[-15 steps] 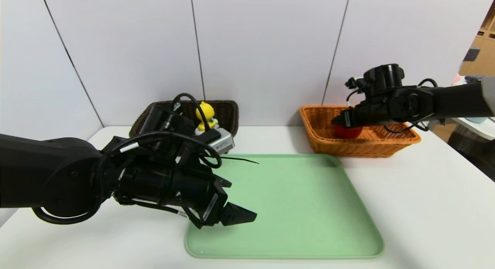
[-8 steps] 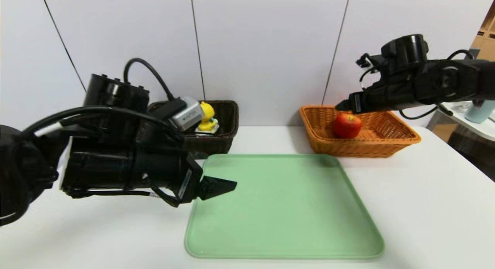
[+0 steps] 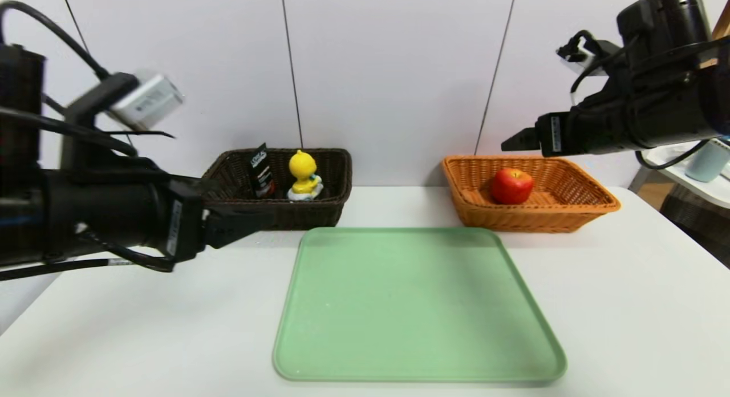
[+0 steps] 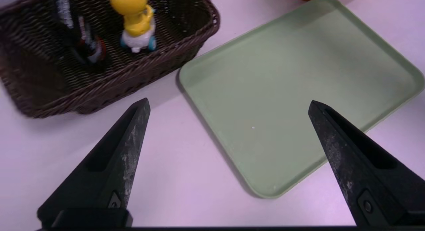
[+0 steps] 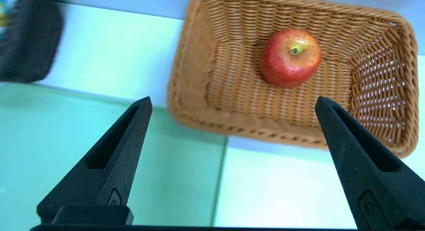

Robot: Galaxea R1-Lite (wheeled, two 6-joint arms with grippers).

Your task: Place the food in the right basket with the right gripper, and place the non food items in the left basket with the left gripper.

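Head view: white desk (image 3: 627,306) with an empty green tray (image 3: 419,306) at its centre, two baskets behind it.
Food: red apple (image 3: 512,186) sits upright inside the orange wicker basket (image 3: 593,206), on the right.
Non-food items: yellow duck toy (image 3: 303,175) and a dark tube (image 3: 262,179) stand in the dark brown basket (image 3: 319,211), on the left.
Right gripper (image 5: 232,103): raised above and in front of the orange basket, jaws spread wide, empty.
Left gripper (image 4: 227,103): raised over the desk near the brown basket, jaws spread wide, empty.
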